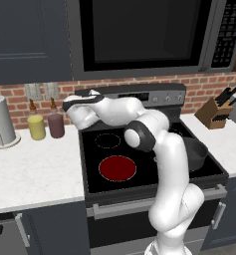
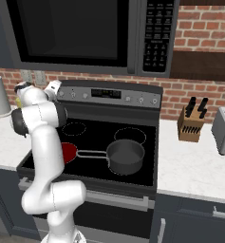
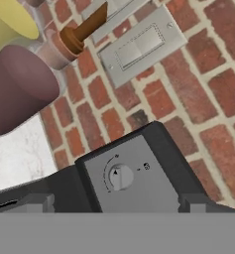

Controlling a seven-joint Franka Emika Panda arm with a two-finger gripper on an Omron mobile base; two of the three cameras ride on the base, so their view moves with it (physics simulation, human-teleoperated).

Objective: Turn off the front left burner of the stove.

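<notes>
Knob [image 3: 121, 177] on stove [image 1: 154, 172] back panel unobstructed; maroon bottle [image 3: 17, 94], yellow bottle [image 3: 7, 25] crowd counter just beside.

stove display [image 2: 106, 93]: digits too blurred to read
knob [image 3: 121, 177] dial marks: illegible
microwave keypad [image 2: 155, 35]: unreadable

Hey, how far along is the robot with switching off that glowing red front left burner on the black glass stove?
Done: the white arm has reached the left end of the stove's steel back panel, and the small round grey knob sits centred ahead of the hand. In hand: the approach; nothing shows the gripper touching it, and I cannot tell how its jaws stand. Left: gripping and turning the knob, since the large round front left burner glows solid red.
</notes>
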